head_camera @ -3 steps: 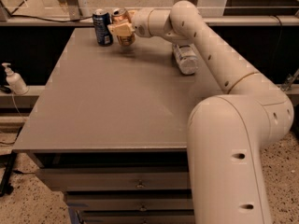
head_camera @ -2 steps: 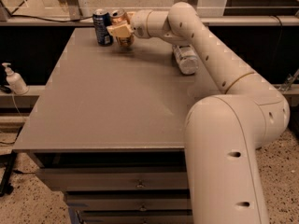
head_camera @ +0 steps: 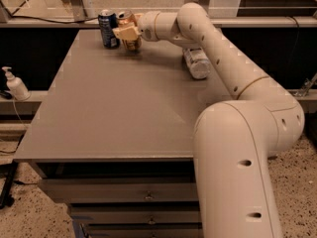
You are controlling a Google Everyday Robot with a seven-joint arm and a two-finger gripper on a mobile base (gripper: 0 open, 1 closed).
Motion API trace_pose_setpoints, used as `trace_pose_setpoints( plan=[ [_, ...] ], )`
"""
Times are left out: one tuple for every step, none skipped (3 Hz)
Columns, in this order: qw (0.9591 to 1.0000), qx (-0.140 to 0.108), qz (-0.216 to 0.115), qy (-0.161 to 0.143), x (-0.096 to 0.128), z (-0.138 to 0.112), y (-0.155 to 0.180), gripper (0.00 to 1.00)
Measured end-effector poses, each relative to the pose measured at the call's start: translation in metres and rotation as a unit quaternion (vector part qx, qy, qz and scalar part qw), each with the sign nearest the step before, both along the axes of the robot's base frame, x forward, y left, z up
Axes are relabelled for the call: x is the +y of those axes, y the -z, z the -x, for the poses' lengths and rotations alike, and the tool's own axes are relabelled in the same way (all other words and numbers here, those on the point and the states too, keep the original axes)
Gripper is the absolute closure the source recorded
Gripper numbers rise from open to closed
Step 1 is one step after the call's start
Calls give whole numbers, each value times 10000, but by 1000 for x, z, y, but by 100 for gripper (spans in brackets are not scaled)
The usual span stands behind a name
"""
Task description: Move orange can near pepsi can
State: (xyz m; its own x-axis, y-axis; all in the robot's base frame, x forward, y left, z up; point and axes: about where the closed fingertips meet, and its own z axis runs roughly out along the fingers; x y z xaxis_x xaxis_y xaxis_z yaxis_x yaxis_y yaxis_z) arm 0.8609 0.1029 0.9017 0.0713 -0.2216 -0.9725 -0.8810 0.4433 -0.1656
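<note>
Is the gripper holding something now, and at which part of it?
No, the gripper is opening around the orange can, at the middle of its side, at the far end of the table, beside the pepsi can.

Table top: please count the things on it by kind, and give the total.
Cans: 2, the pepsi can and the orange can, standing side by side.
Bottles: 1, a white plastic bottle lying on its side.
Total: 3. The gripper is at the orange can.
</note>
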Motion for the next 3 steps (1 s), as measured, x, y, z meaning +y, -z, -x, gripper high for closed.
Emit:
trace_pose_setpoints(
  plan=[
    [10000, 49, -6, -4, 1, 0, 3, 51],
    [10000, 76, -8, -18, 2, -1, 4, 27],
    [9999, 103, 0, -29, 2, 0, 6, 4]
  ],
)
